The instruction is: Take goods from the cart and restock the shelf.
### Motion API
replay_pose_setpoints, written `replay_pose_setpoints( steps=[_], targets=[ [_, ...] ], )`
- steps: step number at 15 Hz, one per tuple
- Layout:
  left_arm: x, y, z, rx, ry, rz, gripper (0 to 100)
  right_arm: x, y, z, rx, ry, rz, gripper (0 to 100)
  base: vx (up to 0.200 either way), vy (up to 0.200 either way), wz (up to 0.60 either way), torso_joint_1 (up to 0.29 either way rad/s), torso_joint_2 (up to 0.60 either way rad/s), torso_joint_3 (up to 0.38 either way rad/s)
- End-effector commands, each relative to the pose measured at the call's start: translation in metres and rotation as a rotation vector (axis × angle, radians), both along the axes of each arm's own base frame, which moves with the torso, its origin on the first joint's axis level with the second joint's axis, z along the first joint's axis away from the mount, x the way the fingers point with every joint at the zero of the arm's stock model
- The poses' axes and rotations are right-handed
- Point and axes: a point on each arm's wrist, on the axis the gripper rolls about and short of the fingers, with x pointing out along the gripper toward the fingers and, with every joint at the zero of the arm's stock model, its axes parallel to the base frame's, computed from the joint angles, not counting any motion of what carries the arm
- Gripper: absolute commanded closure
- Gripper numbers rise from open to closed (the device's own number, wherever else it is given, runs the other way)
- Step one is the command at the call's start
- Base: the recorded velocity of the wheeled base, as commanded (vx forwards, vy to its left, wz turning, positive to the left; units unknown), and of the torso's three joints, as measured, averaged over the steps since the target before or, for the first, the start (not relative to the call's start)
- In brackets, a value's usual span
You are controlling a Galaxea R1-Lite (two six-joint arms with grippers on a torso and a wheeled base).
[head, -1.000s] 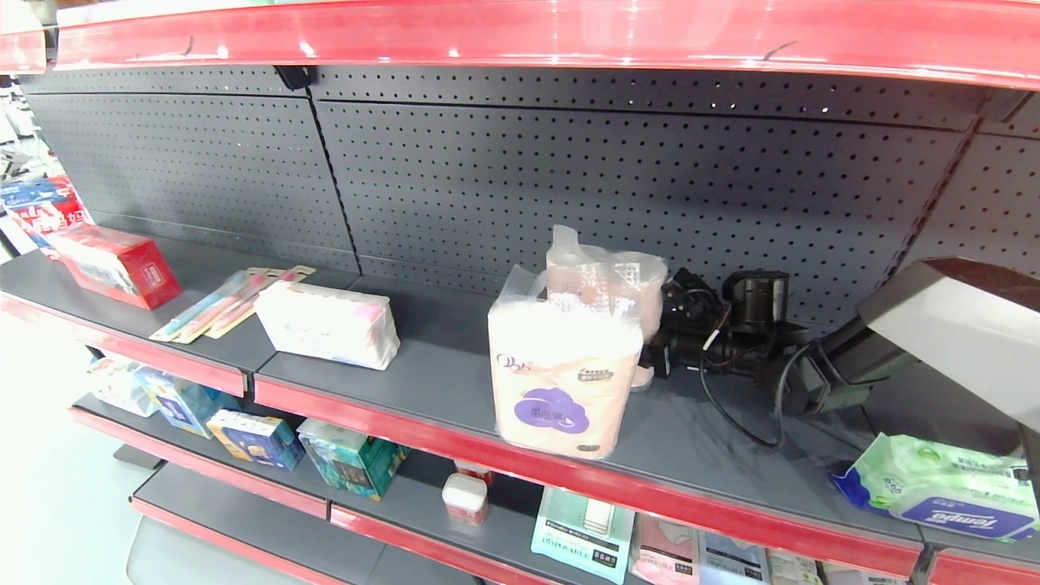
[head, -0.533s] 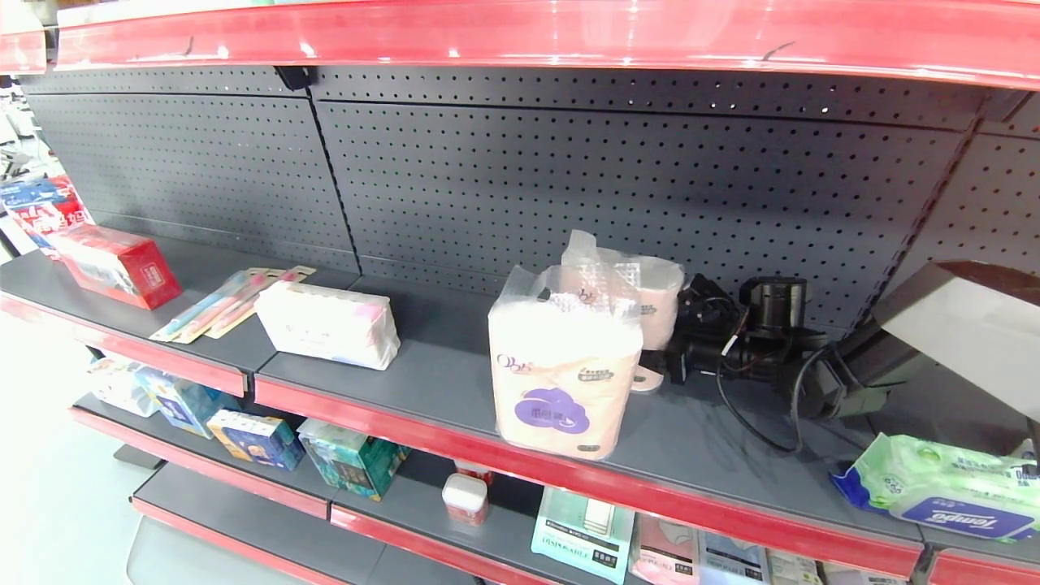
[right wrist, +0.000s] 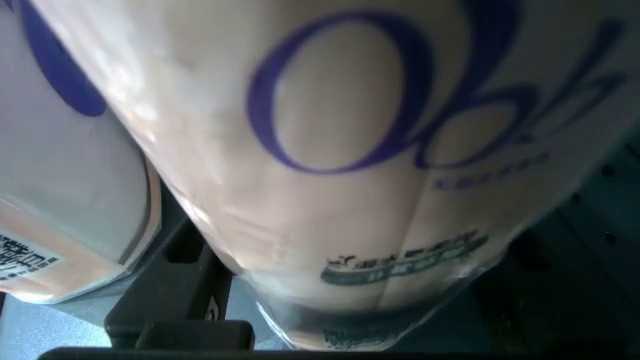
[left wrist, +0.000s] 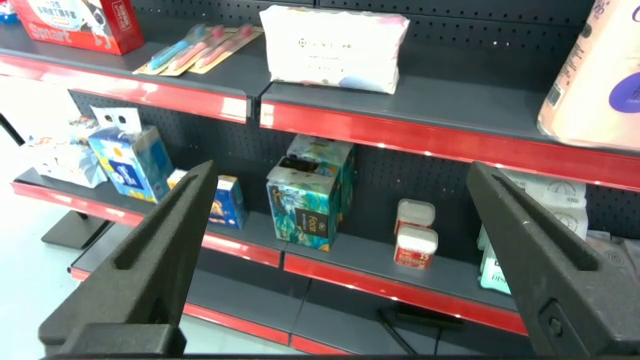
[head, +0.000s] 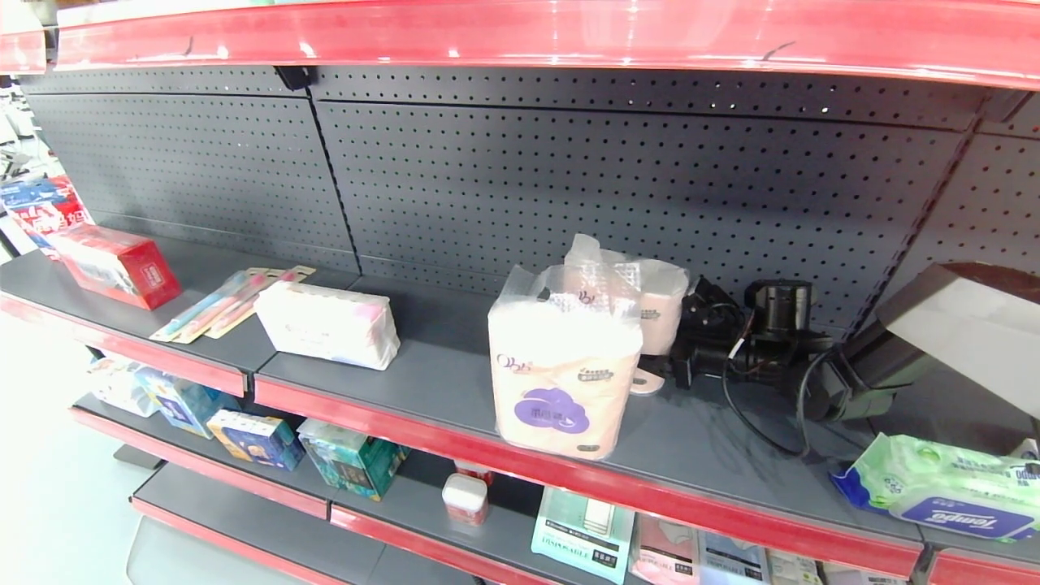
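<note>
So the right claw (head: 655, 361) is clamped on a peach plastic-wrapped toilet paper pack (head: 654, 296), up on the grey metal shelf with the red front edge (head: 439, 370), just behind a matching pack with a purple logo (head: 561, 374). The left claw (left wrist: 340, 175) hangs spread wide, facing the lower shelves (left wrist: 400, 270).

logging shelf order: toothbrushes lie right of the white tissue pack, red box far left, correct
No: the toothbrushes lie left of the white tissue pack, between it and the red box at far left; the head view shows it.
</note>
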Motion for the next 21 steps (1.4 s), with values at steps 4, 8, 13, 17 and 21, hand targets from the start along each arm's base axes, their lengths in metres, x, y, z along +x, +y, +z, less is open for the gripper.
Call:
replay_pose_setpoints(
  steps=[4,8,13,17,21],
  targets=[
    [0.0,0.0,0.0,0.0,0.002,0.0,0,-0.001,0.015,-0.002,0.005,0.009,0.033,100,0.0,0.0,0.0,0.0,0.0,0.0],
    [0.0,0.0,0.0,0.0,0.001,-0.002,0,0.0,0.024,0.001,0.011,0.0,0.048,100,0.0,0.0,0.0,0.0,0.0,0.0],
    [0.0,0.0,0.0,0.0,0.002,0.0,0,0.002,0.017,0.002,0.012,-0.002,0.031,100,0.0,0.0,0.0,0.0,0.0,0.0],
    [0.0,0.0,0.0,0.0,-0.001,0.0,0,0.005,0.015,0.006,0.008,-0.03,0.03,100,0.0,0.0,0.0,0.0,0.0,0.0],
    [0.0,0.0,0.0,0.0,0.001,0.0,0,0.007,0.017,0.008,0.018,-0.031,0.035,100,0.0,0.0,0.0,0.0,0.0,0.0]
  ],
)
